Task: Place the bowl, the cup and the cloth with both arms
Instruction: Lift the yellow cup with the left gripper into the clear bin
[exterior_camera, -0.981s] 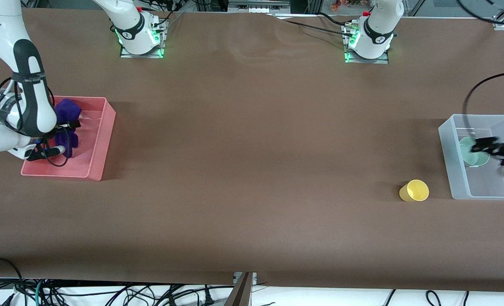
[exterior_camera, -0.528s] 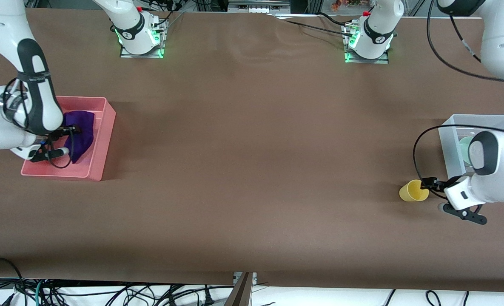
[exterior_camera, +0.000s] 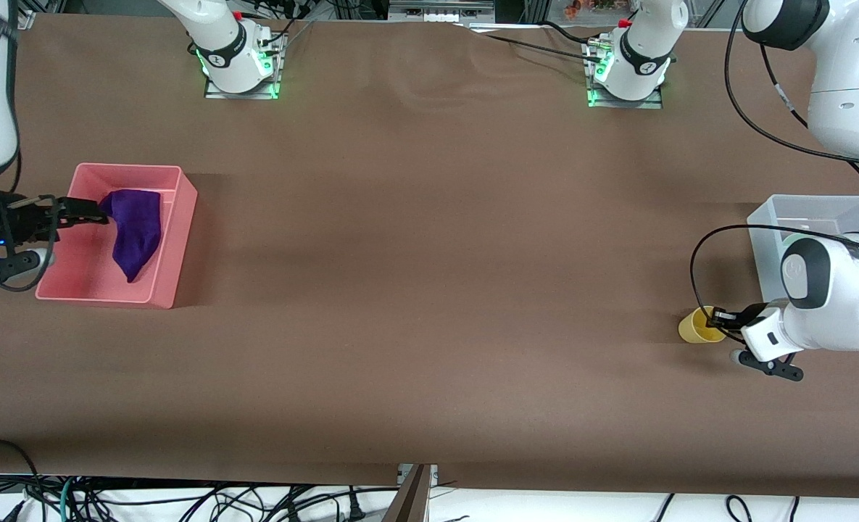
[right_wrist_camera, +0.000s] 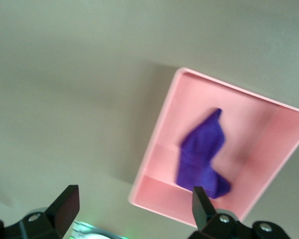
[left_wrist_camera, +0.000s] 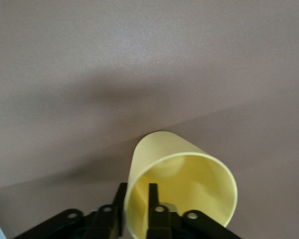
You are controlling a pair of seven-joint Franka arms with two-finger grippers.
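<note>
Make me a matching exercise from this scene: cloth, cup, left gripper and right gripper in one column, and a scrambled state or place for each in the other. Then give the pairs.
Things:
1. cloth
2. cup
3. left gripper
4. right gripper

States:
A. open, over the pink tray's edge
B. yellow, on the table beside the clear bin
C. lying in the pink tray
D. one finger inside the cup, one outside its wall

Pairs: 1-C, 2-B, 3-D, 4-A

cups: 1 (exterior_camera: 699, 326) | cloths: 1 (exterior_camera: 134, 228) | pink trays: 1 (exterior_camera: 175, 243) | clear bins: 1 (exterior_camera: 770, 246) | arms: 2
</note>
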